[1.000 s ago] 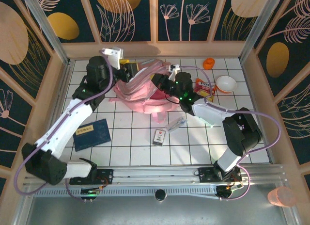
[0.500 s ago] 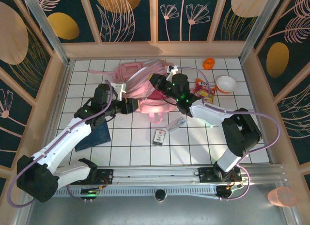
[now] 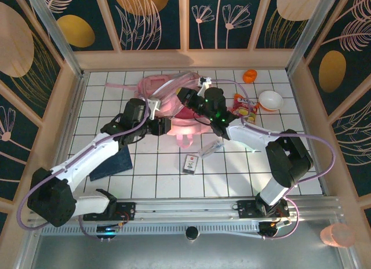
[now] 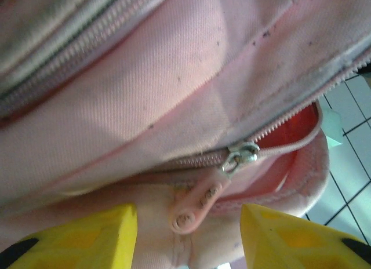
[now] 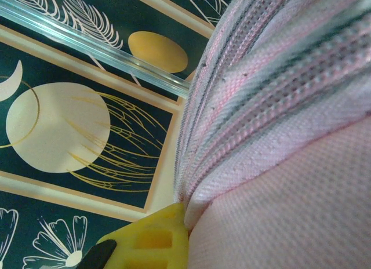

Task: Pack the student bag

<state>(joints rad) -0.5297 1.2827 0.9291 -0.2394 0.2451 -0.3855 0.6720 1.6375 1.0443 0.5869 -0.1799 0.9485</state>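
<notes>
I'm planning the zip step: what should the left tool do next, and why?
Probably ease the left tool forward and close on the zip pull. The pull hangs between its open yellow fingers on the student bag, whose zip is partly open, while the right tool grips the fabric.

The large soft pink fabric backpack point(image 3: 168, 89) blocks the far middle of the white tiled counter point(image 3: 151, 183), with both arms reaching across to it. A red snack packet point(image 3: 244, 105), a white bowl point(image 3: 271, 100) and a small orange object point(image 3: 250, 76) crowd the far right. A dark blue flat book point(image 3: 116, 163) lies left, a small white box point(image 3: 191, 163) and a clear packet point(image 3: 210, 148) in the middle. You have open tiles along the near edge.
</notes>
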